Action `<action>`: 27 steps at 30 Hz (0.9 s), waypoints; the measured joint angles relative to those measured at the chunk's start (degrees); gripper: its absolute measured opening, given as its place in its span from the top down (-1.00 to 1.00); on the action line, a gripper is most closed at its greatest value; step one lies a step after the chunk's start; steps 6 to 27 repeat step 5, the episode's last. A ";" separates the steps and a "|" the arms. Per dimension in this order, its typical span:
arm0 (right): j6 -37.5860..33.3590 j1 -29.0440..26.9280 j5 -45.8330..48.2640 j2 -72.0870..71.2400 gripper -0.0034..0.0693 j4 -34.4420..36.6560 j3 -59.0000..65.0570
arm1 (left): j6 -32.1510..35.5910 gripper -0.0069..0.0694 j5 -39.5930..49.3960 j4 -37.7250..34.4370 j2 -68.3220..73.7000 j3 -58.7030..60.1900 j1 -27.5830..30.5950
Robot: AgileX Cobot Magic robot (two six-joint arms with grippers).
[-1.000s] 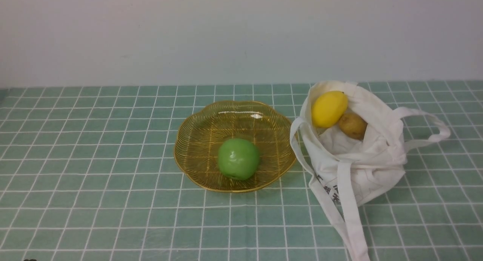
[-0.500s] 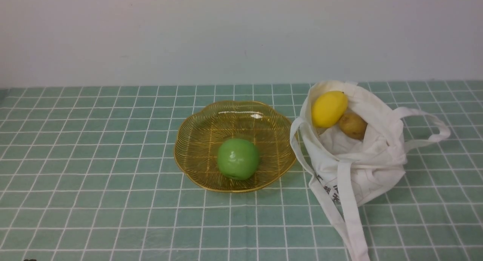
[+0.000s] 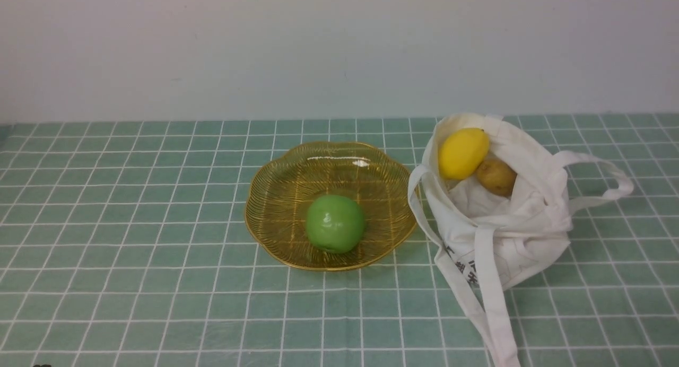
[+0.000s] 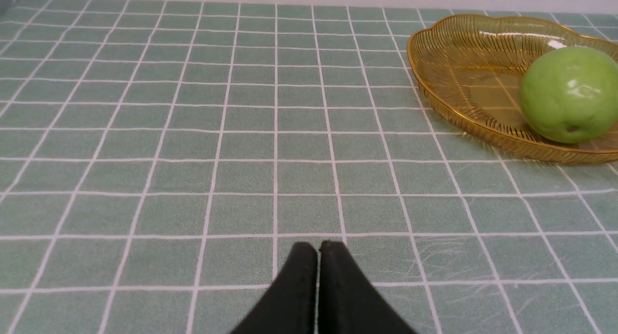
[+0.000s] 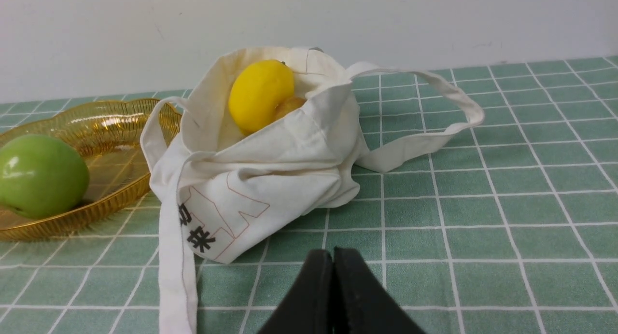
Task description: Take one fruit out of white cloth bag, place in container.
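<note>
Item: green apple (image 3: 334,223), glossy, seated inside the amber ribbed dish (image 3: 276,197), toward the dish's near edge and clear of its scalloped rim. Dish rests flat on the green checked tablecloth (image 3: 132,224), roughly mid-table. Item: white cloth bag (image 3: 509,234), slumped just to the right of the dish, its left side close against the dish rim; mouth open upward, dark printed characters on the near face. Contents visible: one yellow lemon (image 3: 462,152) at the mouth and one brown rough-skinned fruit (image 3: 495,176) touching it, partly behind the fabric. One strap trails forward past the near edge of the front view; another loops out to the right on the cloth. Open room: broad bare cloth left of the dish and in front of it, a narrower strip right of the bag. Left gripper (image 4: 317,249): jaws pressed together, empty, low over bare cloth, well apart from the dish. Right gripper (image 5: 332,257): jaws pressed together, empty, near the bag's front, not touching it.
</note>
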 joint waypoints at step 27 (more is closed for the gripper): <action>0.00 0.00 0.00 0.00 0.94 0.00 0.00 | 0.00 0.84 0.00 0.00 0.00 0.00 0.00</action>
